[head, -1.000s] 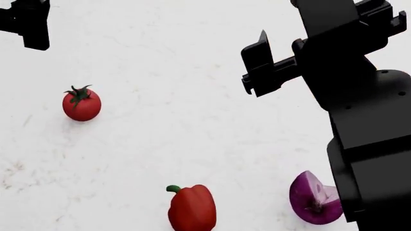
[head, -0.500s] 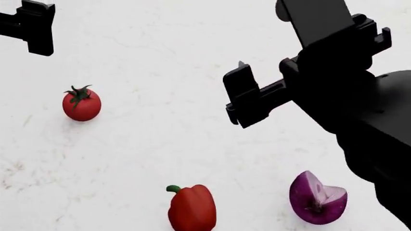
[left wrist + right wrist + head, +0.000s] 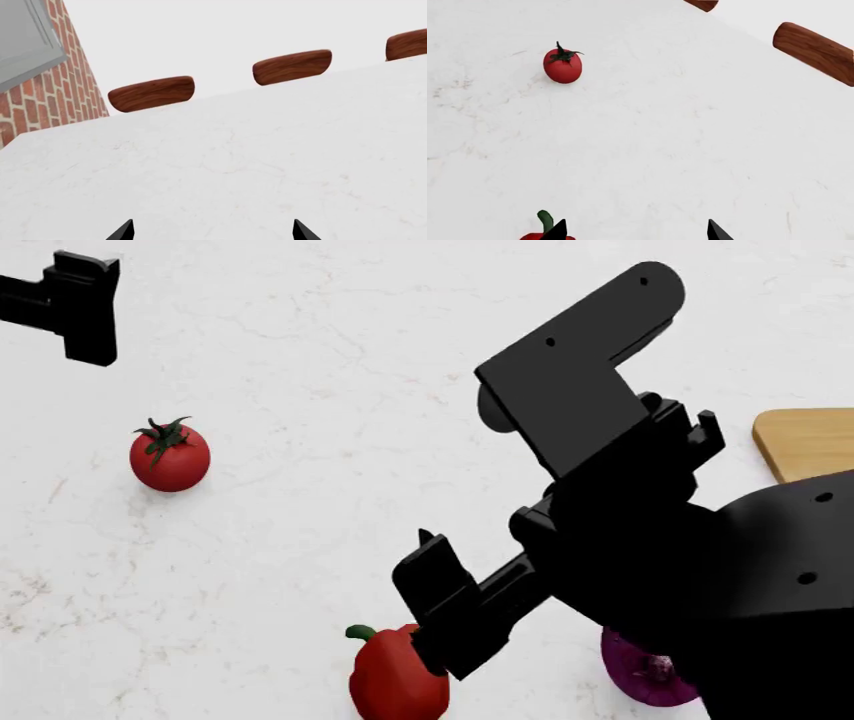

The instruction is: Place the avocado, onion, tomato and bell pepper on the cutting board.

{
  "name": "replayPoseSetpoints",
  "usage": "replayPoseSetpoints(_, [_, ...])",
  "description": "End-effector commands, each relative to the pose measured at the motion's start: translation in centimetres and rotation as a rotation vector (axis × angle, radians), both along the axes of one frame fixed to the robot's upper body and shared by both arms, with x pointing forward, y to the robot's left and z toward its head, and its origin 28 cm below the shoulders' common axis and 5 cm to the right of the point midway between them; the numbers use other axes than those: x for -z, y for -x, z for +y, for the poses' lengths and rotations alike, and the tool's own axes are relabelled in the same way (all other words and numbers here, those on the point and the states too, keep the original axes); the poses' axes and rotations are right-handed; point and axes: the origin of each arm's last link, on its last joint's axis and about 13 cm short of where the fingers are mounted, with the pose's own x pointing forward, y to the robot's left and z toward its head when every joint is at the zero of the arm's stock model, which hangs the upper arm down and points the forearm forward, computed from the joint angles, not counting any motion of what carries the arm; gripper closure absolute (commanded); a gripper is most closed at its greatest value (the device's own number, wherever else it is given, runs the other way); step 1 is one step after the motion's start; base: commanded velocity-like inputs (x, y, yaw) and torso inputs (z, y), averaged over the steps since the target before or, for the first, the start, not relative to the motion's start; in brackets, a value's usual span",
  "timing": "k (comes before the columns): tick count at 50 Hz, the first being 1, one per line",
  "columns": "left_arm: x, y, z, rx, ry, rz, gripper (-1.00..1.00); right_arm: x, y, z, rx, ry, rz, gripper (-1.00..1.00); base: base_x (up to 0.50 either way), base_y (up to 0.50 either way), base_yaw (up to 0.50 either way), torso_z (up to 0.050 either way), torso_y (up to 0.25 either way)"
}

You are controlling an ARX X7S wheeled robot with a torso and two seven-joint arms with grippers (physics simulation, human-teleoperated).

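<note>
STEP: pick bell pepper [image 3: 396,675], bench [image 3: 334,490] at 6 o'clock | right end effector [image 3: 447,615] open, empty, above it | we centre the jaws before closing | cutting board [image 3: 805,440] at 3 o'clock

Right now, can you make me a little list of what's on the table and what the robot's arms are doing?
tomato: alone on the white table, upright, untouched
bell pepper: near edge of head view, partly behind the right gripper
onion: mostly hidden under the right arm
cutting board: only a corner shows, nothing seen on it
avocado: not in view
right gripper: jaws open, empty, close to the bell pepper
left gripper: jaws open, empty, over bare table
</note>
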Motion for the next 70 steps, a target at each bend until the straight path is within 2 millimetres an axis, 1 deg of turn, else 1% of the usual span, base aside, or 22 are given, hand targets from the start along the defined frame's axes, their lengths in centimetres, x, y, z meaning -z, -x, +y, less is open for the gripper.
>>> replayPoseSetpoints(1, [0.5, -0.1, 0.1, -0.010, -0.007, 0.010, -1.00, 1.1, 1.5, 0.4, -0.097, 0.019, 0.101, -1.00, 0.00, 0.00, 0.00, 0.000, 0.000])
replayPoseSetpoints(5, [0.5, -0.1, 0.1, -0.010, -0.006, 0.011, -1.00, 1.3, 2.0, 0.7, -0.127, 0.026, 0.119, -1.00, 0.00, 0.00, 0.00, 0.000, 0.000])
replayPoseSetpoints(9, [0.5, -0.2, 0.2, -0.011, -0.007, 0.011, -1.00, 2.1, 2.1, 0.8, -0.143, 0.043, 0.145, -1.00, 0.00, 0.00, 0.00, 0.000, 0.000])
replayPoseSetpoints(17, [0.6, -0.3, 0.3, -0.014, -0.008, 0.011, -1.00, 3.0, 2.2, 1.2, -0.171, 0.042, 0.186, -1.00, 0.00, 0.00, 0.00, 0.000, 0.000])
replayPoseSetpoints(28, [0.9, -0.3, 0.3, -0.016, -0.012, 0.016, -1.00, 4.9, 1.1, 1.3, -0.168, 0.032, 0.208, -1.00, 0.00, 0.00, 0.00, 0.000, 0.000])
replayPoseSetpoints(46, [1.4, -0.2, 0.3, -0.017, -0.009, 0.020, -1.00, 7.3, -0.2, 1.8, -0.171, 0.020, 0.243, -1.00, 0.00, 0.00, 0.00, 0.000, 0.000])
replayPoseSetpoints(59, [1.6, -0.2, 0.4, -0.015, -0.011, 0.020, -1.00, 8.8, -0.5, 1.9, -0.169, 0.005, 0.276, -1.00, 0.00, 0.00, 0.00, 0.000, 0.000])
replayPoseSetpoints(60, [1.6, -0.2, 0.4, -0.015, -0.010, 0.019, -1.00, 8.9, -0.4, 1.9, -0.168, 0.005, 0.277, 1.00, 0.00, 0.00, 0.00, 0.000, 0.000])
replayPoseSetpoints(66, [1.4, -0.1, 0.3, -0.013, -0.011, 0.017, -1.00, 8.9, -0.3, 1.9, -0.166, 0.010, 0.275, 1.00, 0.00, 0.00, 0.00, 0.000, 0.000])
replayPoseSetpoints(70, [1.2, 0.1, 0.3, -0.011, -0.014, 0.004, -1.00, 8.2, -0.2, 1.7, -0.156, 0.003, 0.252, 1.00, 0.00, 0.00, 0.00, 0.000, 0.000])
